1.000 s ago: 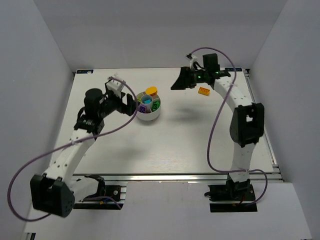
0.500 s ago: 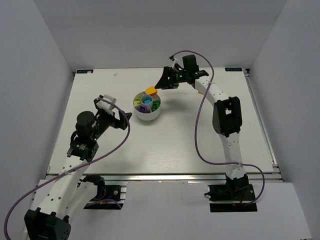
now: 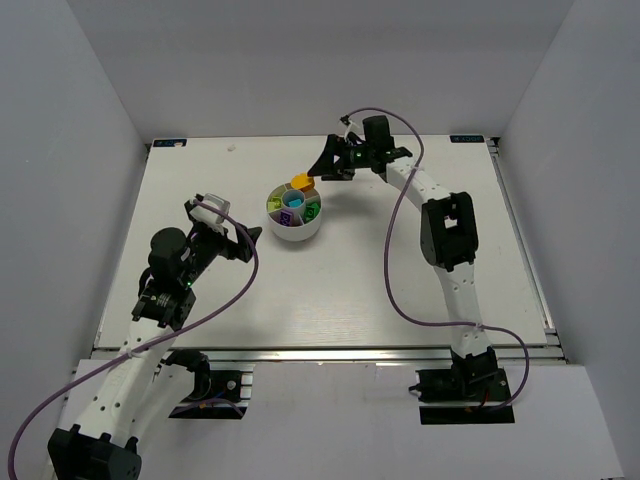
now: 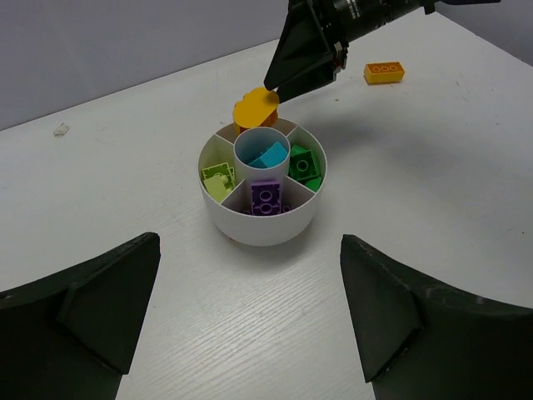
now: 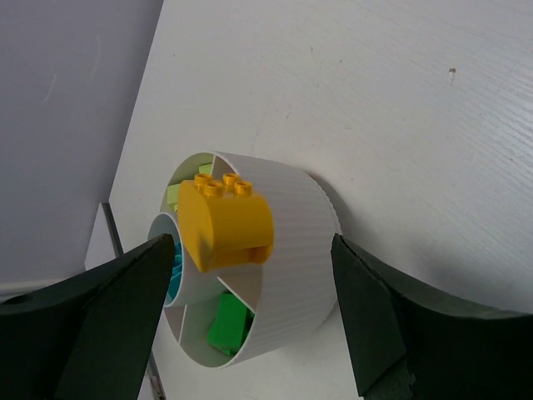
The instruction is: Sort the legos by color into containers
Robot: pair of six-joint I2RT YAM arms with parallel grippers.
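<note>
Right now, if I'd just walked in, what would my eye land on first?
Most likely the round white dish in the middle of the table, its sections holding lime, blue, green and purple bricks. A big yellow-orange brick perches on its rim, with the right gripper hovering open over it. One more orange brick lies alone farther off.

Round white divided dish (image 5: pixel 293 218): matt plastic, outer wall finely ribbed, inner dividers smooth. Rounded orange-yellow studded brick (image 5: pixel 231 231): smooth plastic, faint sheen. White tabletop (image 4: pixel 433 192): matt, fine linear grain. Silver rail (image 3: pixel 320 352) along its near edge: metal, dull sheen.
</note>
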